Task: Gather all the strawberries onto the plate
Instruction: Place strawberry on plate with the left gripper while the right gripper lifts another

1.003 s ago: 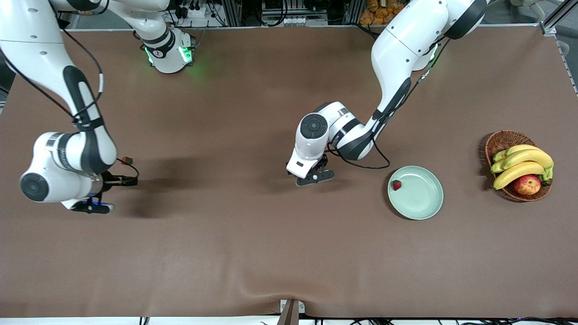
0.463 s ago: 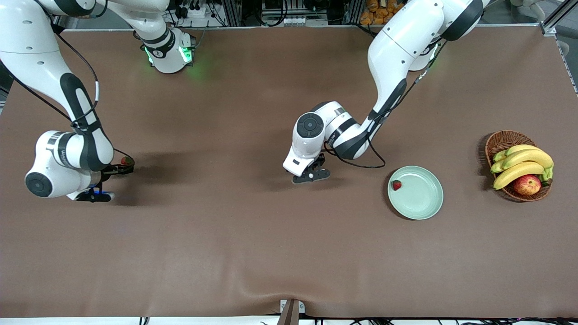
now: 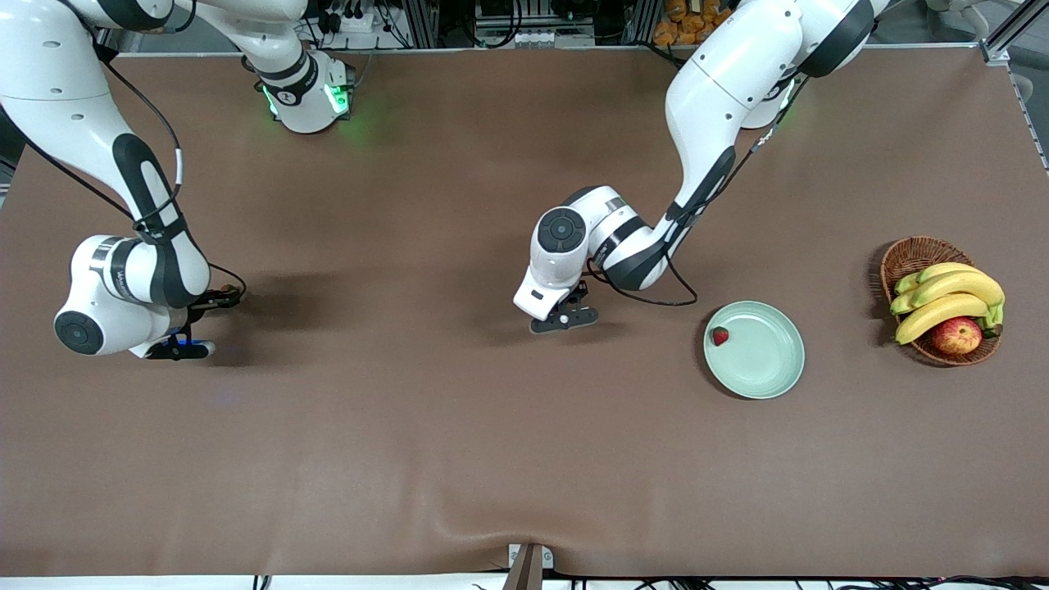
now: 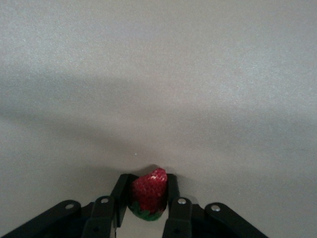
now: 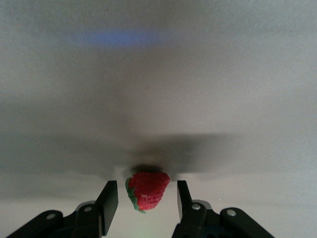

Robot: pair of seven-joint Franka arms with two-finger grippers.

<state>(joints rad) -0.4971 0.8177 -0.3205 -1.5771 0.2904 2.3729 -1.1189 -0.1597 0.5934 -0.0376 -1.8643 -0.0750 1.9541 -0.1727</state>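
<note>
One strawberry (image 3: 719, 335) lies in the pale mint-green plate (image 3: 770, 369), near its rim on the side toward the right arm. My left gripper (image 3: 565, 318) is low at the table's middle, beside the plate. In the left wrist view it (image 4: 148, 182) is shut on a second strawberry (image 4: 148, 191), whose leafy top points toward the wrist. My right gripper (image 3: 220, 300) is low at the right arm's end of the table. In the right wrist view it (image 5: 146, 189) is open, with a third strawberry (image 5: 147, 189) on the cloth between its fingers and a gap on each side.
A brown wicker basket (image 3: 911, 256) with bananas (image 3: 942, 299) and a red-yellow apple (image 3: 956, 334) stands at the left arm's end of the table, beside the plate. A brown cloth (image 3: 459, 442) covers the table.
My right gripper has moved farther from the camera and down, and now straddles the third strawberry. My left gripper has shifted slightly away from the plate and stays low over the cloth.
</note>
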